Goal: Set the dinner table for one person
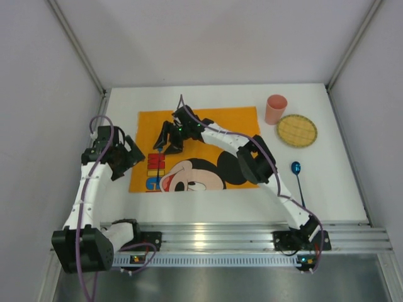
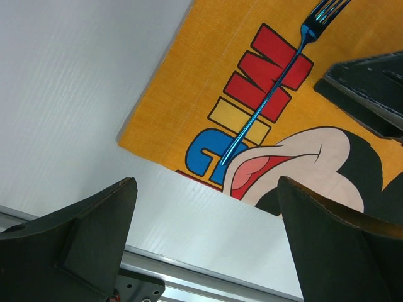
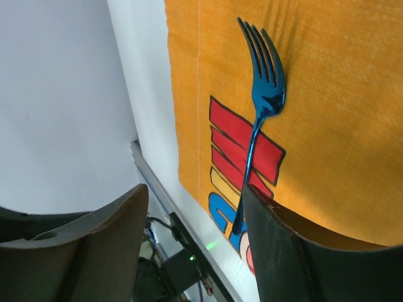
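The desk (image 1: pixel 340 182) is where the setting goes, and the orange mouse cloth (image 1: pixel 233 123) lies flat on its middle. The cloth is my biggest worry. My right arm stretches across it, and if a finger drags on the weave as I lift away, I judge the whole cloth could slide or ruck up and carry the setting with it.

Next is a knock between my own arms. My left pincer (image 1: pixel 129 157) hangs spread wide, pinching nothing, just beside the cloth's left edge. My right pincer (image 3: pixel 192 201) hovers near it, jaws apart and also holding nothing.

The smallest risk is the blue fork (image 3: pixel 258 132). It lies flat on the cloth over the red and yellow letters, and its handle runs close by one of my right fingers. A sideways move there could nudge it crooked.

For room, the left wall stands close and the bare strip of desk between it and the cloth is narrow. The metal rail bounds the near edge. The woven plate (image 1: pixel 296 130), the pink cup (image 1: pixel 276 108) and the blue spoon (image 1: pixel 297 176) sit to the right of the cloth, well apart from the fork. Straight up looks like my safest way out.
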